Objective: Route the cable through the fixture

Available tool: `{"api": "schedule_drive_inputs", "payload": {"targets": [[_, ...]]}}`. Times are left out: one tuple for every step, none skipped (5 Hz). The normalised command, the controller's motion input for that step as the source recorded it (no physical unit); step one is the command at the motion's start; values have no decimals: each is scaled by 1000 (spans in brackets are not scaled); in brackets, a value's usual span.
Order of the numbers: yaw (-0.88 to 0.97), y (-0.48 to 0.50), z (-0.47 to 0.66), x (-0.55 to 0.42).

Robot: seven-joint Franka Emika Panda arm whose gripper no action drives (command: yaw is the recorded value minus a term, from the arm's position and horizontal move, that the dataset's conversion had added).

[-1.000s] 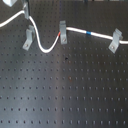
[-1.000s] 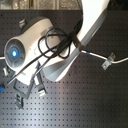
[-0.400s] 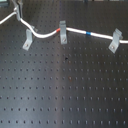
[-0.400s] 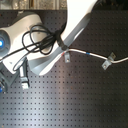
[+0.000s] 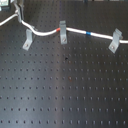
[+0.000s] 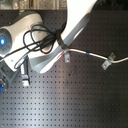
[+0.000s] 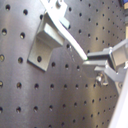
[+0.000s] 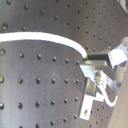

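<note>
The white cable [image 5: 47, 33] runs from my gripper [image 5: 19, 11] at the far left of the first exterior view, past the top of the left grey fixture [image 5: 27, 39]. It goes on through the middle clip [image 5: 62, 34] at its red band [image 5: 63, 30], past the blue band [image 5: 89, 34] to the right clip [image 5: 115, 41]. In the first wrist view the fixture [image 7: 44, 39] stands close by. The cable [image 7: 75, 46] crosses beside its forked top and runs on through my gripper [image 7: 91, 62], shut on it. I cannot tell whether the cable sits in the fork.
The black perforated board [image 5: 65, 90] fills the first exterior view in front of the clips. In the second exterior view the white arm [image 6: 75, 25] with its black hose loops [image 6: 40, 42] covers the upper left and hides the gripper. The cable [image 6: 95, 56] shows to its right.
My gripper has carried the cable toward the first exterior view's far left. The sagging loop near the left fixture has pulled flatter and now runs by its top.
</note>
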Motion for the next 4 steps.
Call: {"api": "schedule_drive_inputs", "payload": {"targets": [[-109,17,3,-107],[-234,168,-20,140],[-334,277,-36,213],[-260,162,177,107]]}}
